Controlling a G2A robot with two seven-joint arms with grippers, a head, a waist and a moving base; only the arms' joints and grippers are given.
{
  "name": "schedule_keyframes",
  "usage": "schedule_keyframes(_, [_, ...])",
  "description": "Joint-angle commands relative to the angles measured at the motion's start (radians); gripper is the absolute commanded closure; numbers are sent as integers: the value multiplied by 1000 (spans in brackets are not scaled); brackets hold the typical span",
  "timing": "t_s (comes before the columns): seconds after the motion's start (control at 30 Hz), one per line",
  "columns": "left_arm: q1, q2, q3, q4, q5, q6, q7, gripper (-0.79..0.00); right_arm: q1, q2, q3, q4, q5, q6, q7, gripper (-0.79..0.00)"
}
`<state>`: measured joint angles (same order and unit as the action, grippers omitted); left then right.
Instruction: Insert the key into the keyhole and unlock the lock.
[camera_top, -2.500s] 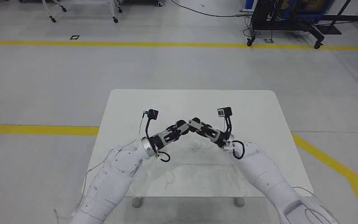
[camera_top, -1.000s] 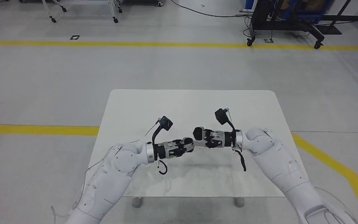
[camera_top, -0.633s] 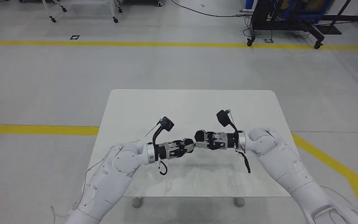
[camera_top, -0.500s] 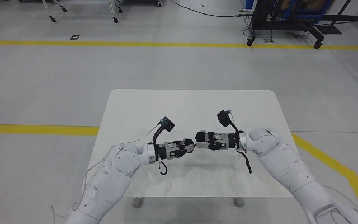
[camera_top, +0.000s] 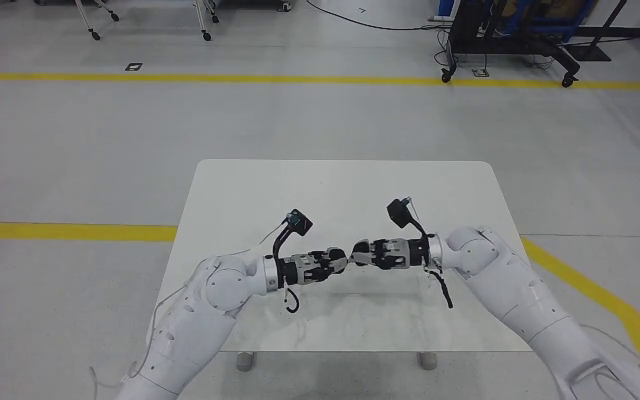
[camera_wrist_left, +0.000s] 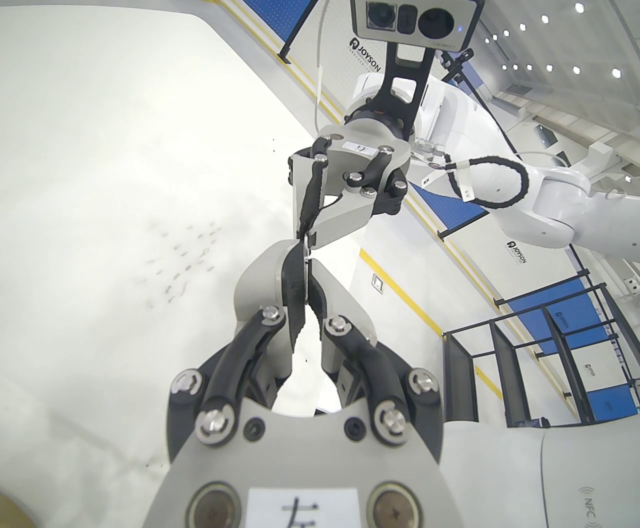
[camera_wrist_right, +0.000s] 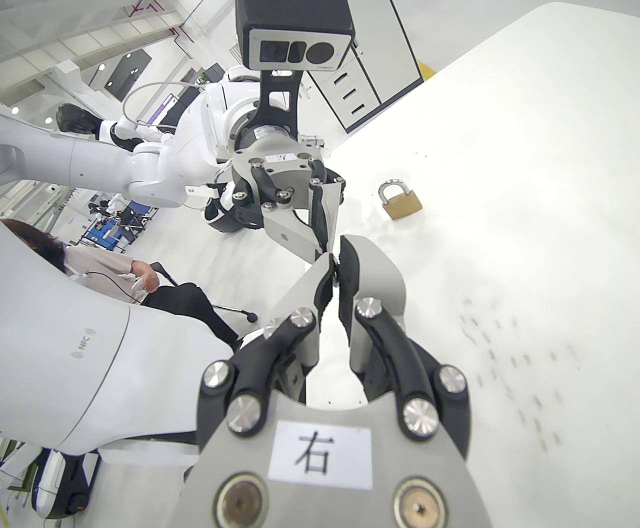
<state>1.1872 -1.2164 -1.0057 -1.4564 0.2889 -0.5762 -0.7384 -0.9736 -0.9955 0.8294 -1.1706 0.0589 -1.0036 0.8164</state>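
tabletop (camera_top: 440, 190): white, and it carries the padlock. In the top view both arms meet over its middle, the left coming in from 8 o'clock and the right from 4 o'clock.
left claw (camera_wrist_left: 305, 262): closed, its pads pinched on one end of the key. It is held above the tabletop and points toward 3 o'clock.
right claw (camera_wrist_right: 335, 266): closed, tip to tip with the left claw, and points toward 9 o'clock. Its tips seem to pinch the key's other end, but I cannot tell how firmly.
padlock (camera_wrist_right: 401, 204): brass body with a silver shackle that is shut. It lies flat on the tabletop, apart from both claws. In the right wrist view it sits past the left claw. I judge it to lie toward 9 o'clock from where the claws meet, and so nearer the left arm.
key (camera_wrist_left: 305, 243): a thin flat piece in the air between the two claws. Its long axis runs along the 9-to-3 line, level with the tabletop rather than aimed down at it.
keyhole: too small to make out. I judge it to be on the end of the body opposite the shackle. The coming move turns on this: the blade lies level and off the padlock's line, so whichever claw carries it must tip it down and toward 9 o'clock. The other claw must steady the body.
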Motion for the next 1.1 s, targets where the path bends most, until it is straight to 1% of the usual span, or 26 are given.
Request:
schedule_keyframes(0.0, [-1, 1, 1, 0, -1, 0, 0, 0, 8, 0, -15, 2, 5, 3, 3, 0])
schedule_keyframes(0.2, [-6, 3, 7, 5, 2, 1, 6, 0, 26, 3, -56, 20, 26, -9, -9, 0])
schedule_keyframes(0.47, [-6, 7, 4, 7, 10, 10, 36, 0, 26, 10, -65, 25, 75, -9, -9, 0])
schedule_keyframes(0.5, [-6, 7, 5, 7, 13, 12, 41, -259, 24, 11, -64, 25, 82, -9, -9, 0])
schedule_keyframes(0.53, [-5, 7, 5, 5, 12, 12, 47, -317, 23, 12, -62, 25, 89, -9, -9, 0])
schedule_keyframes(0.57, [-4, 7, 5, 4, 10, 12, 54, -336, 21, 12, -60, 25, 92, -9, -9, 0])
schedule_keyframes(0.6, [-2, 7, 4, 3, 7, 11, 62, -388, 19, 13, -57, 24, 97, -9, -9, 0])
schedule_keyframes(0.63, [0, 7, 3, 1, 3, 10, 67, -686, 17, 13, -55, 25, 99, -9, -9, 0])
schedule_keyframes(0.67, [0, 8, 2, 0, 2, 9, 68, -686, 15, 13, -52, 24, 102, -9, -10, 0])
schedule_keyframes(0.73, [3, 9, -1, -2, -5, 8, 77, -754, 10, 13, -49, 22, 109, -9, -11, 0])
schedule_keyframes(0.8, [3, 10, -3, -3, -9, 5, 82, -754, 7, 12, -45, 21, 114, -9, -10, 0])
schedule_keyframes(0.87, [4, 11, -4, -4, -12, 4, 87, -727, 6, 11, -41, 26, 118, -9, -12, 0])
schedule_keyframes(0.93, [5, 11, -8, -6, -19, 2, 100, -723, 3, 10, -35, 33, 128, -9, -23, 0])
schedule_keyframes(1.03, [7, 13, -27, -4, -26, 6, 135, -699, -4, 8, -17, 60, 166, -9, -53, 0])
schedule_keyframes(1.07, [9, 15, -37, -5, -27, 6, 148, -668, -8, 7, -11, 67, 182, -9, -64, 0])
